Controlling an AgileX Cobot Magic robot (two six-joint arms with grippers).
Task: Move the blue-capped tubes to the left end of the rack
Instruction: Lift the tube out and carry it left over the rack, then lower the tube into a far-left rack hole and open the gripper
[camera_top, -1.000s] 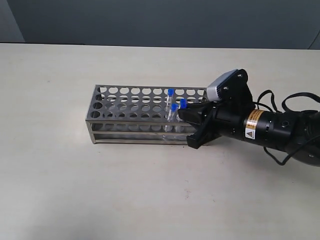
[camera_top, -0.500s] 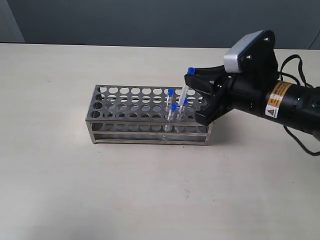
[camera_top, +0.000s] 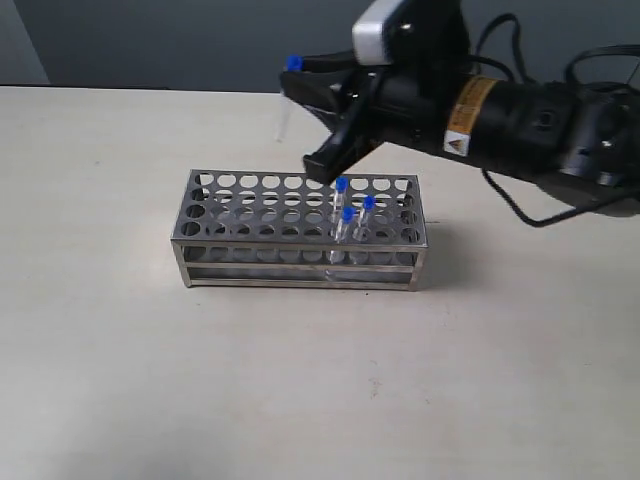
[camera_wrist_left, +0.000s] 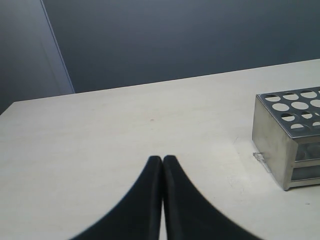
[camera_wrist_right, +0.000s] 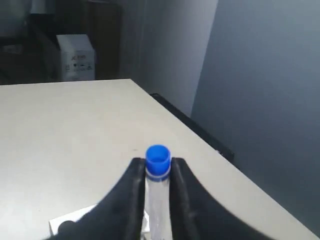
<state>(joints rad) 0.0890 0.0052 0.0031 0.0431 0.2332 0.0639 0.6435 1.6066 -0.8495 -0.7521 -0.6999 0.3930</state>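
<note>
Above the rack (camera_top: 250, 268), right jaws pinch a blue-capped tube (camera_wrist_right: 158, 162) under its cap for carrying left; left jaws closed.

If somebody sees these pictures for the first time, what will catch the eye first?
The right tool holds one blue-capped tube high in the air, clear of the steel rack. Three more blue-capped tubes stand in holes toward the rack's right end in the exterior view.
</note>
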